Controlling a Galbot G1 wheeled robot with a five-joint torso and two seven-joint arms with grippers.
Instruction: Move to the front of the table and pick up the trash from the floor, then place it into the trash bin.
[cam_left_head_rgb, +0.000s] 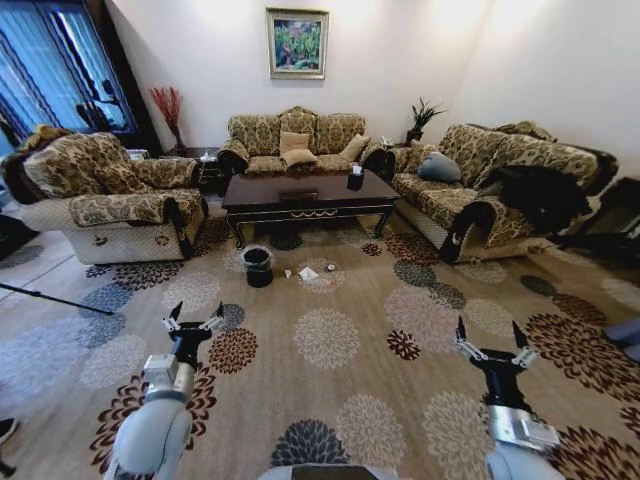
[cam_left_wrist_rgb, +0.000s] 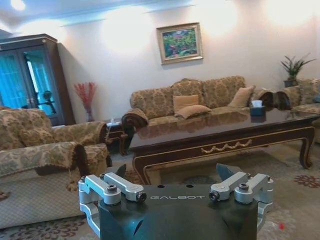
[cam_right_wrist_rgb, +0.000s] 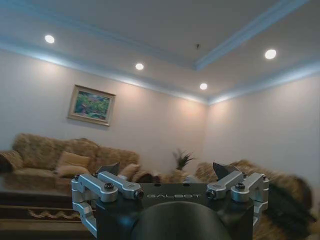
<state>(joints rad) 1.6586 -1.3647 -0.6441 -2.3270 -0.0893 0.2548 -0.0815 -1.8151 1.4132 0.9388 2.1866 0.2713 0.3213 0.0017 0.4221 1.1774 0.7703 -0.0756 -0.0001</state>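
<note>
I am operating in a home living room: patterned sofas (cam_left_head_rgb: 290, 140) surround a dark coffee table (cam_left_head_rgb: 305, 195) on floral carpet (cam_left_head_rgb: 330, 340), framed painting (cam_left_head_rgb: 297, 43) above.

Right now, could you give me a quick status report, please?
Left gripper and right gripper open, empty, held high. Trash on carpet beside bin, before table. Open carpet between, nothing in the way.

The coffee table (cam_left_head_rgb: 300, 193) is glossy dark brown with a gold scroll along its apron. The trash bin (cam_left_head_rgb: 258, 266) is black, the trash (cam_left_head_rgb: 308, 273) beside it white. The carpet (cam_left_head_rgb: 330, 340) is beige with brown and cream flower medallions; the sofas (cam_left_head_rgb: 295, 140) carry gold-brown floral fabric.
</note>
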